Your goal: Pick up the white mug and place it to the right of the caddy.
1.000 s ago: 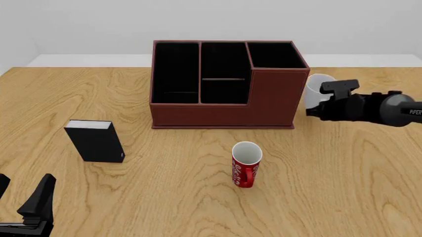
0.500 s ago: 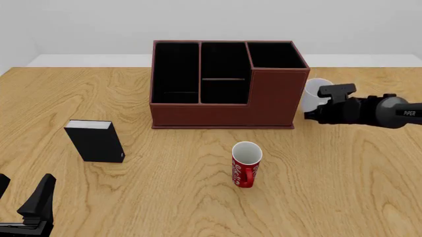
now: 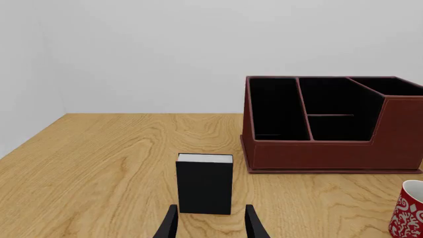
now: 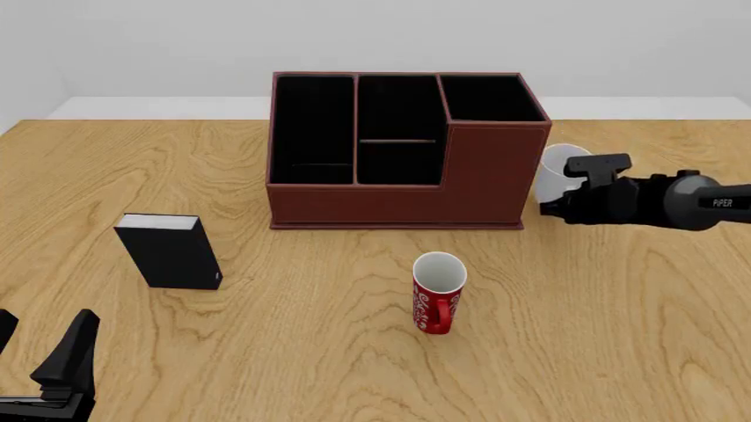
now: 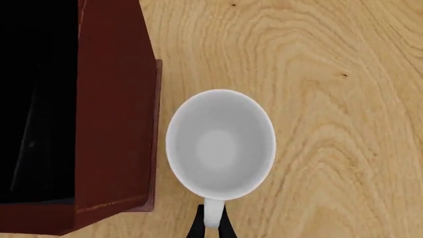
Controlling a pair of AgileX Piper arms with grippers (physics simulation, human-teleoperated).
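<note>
White mug (image 5: pixel 220 144): plain, glossy, all white inside and out, round-mouthed, with a loop handle (image 5: pixel 212 213). It is seen from above in the right wrist view, upright, empty, rim unbroken. It is placed just beside the caddy's (image 4: pixel 399 149) right wall, near but apart; a thin strip of desk (image 4: pixel 352 352) is seen between the two in the wrist view. In the front view only the mug's upper left part (image 4: pixel 554 167) is shown; the rest is hidden behind the right arm. Whether its base is on the desk or slightly lifted cannot be told.

Right gripper (image 5: pixel 211 225): jaws are closed narrowly on the mug's handle, one dark finger pressed to each side of the loop. In the front view the gripper (image 4: pixel 561 204) is reached in from the right, roughly level, at the caddy's right end.

Caddy: dark red-brown box, black inside, three compartments seen from the front, the right one taller-walled.

Left gripper (image 3: pixel 210 225): jaws are parted and nothing is held; it is kept low near the desk's near left corner. A black box (image 3: pixel 205 183) with a pale top edge is stood upright just beyond the fingertips, apart from them.

Red mug (image 4: pixel 439 293): white lettering, white interior, stood in front of the caddy, well apart from the white mug.
</note>
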